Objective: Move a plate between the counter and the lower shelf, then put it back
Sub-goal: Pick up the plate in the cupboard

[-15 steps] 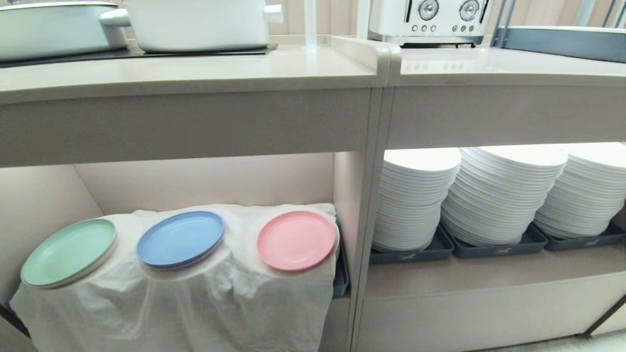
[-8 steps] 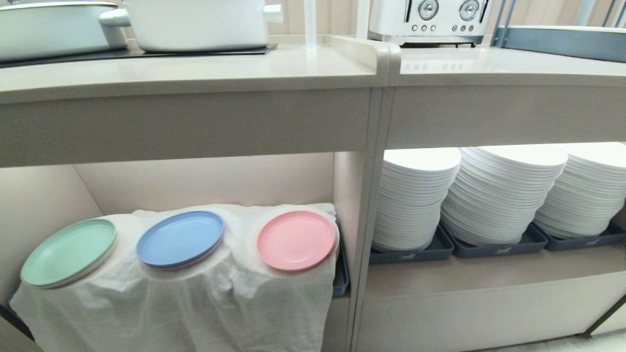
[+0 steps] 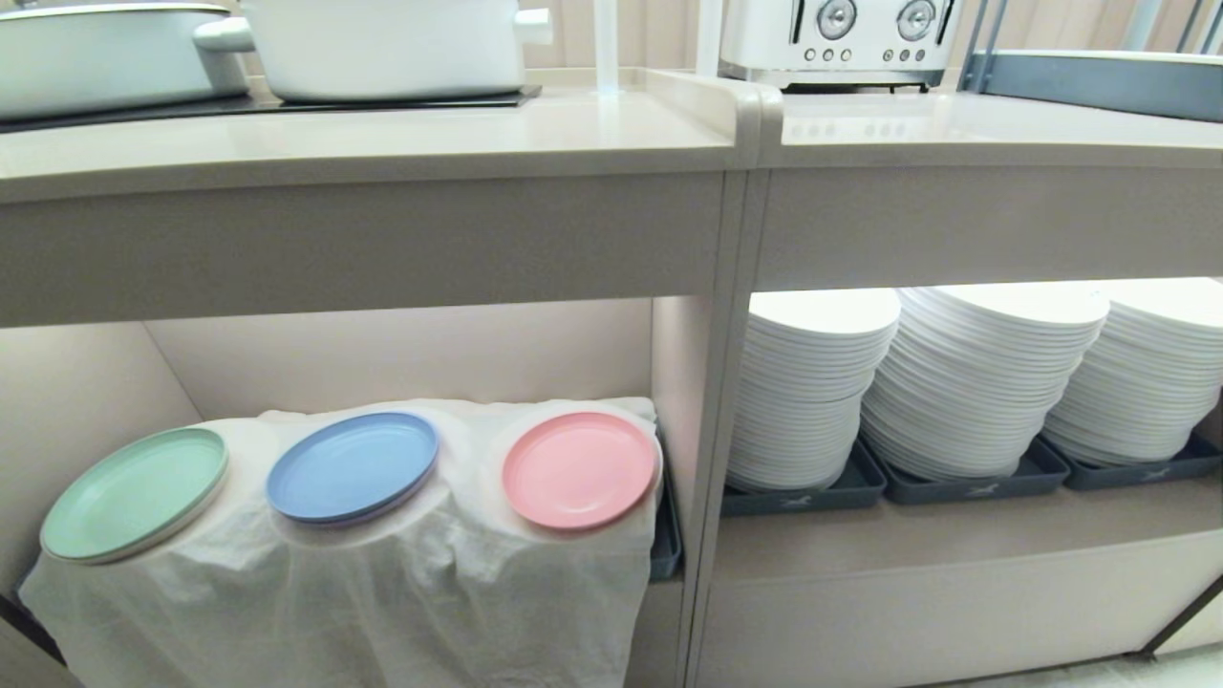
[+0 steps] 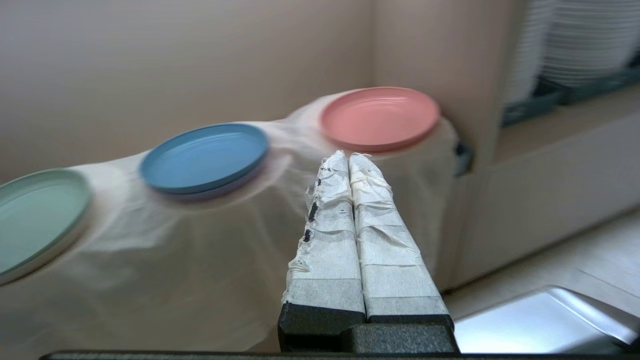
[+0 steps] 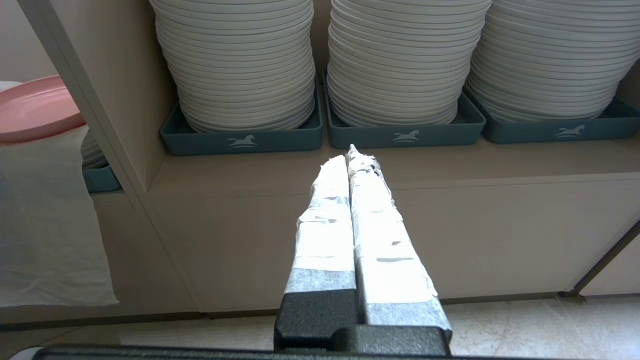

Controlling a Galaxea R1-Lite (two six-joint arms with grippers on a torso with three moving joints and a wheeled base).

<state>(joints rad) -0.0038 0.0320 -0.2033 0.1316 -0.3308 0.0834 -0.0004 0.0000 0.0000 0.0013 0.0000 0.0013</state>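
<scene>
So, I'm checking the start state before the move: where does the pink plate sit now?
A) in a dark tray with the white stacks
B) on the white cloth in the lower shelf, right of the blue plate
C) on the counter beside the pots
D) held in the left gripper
B: the pink plate lies on the white cloth in the lower shelf, right of the blue plate.

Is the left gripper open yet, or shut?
Shut. In the left wrist view the left gripper's two taped fingers press together with no gap, empty, short of the pink plate on the white cloth.
</scene>
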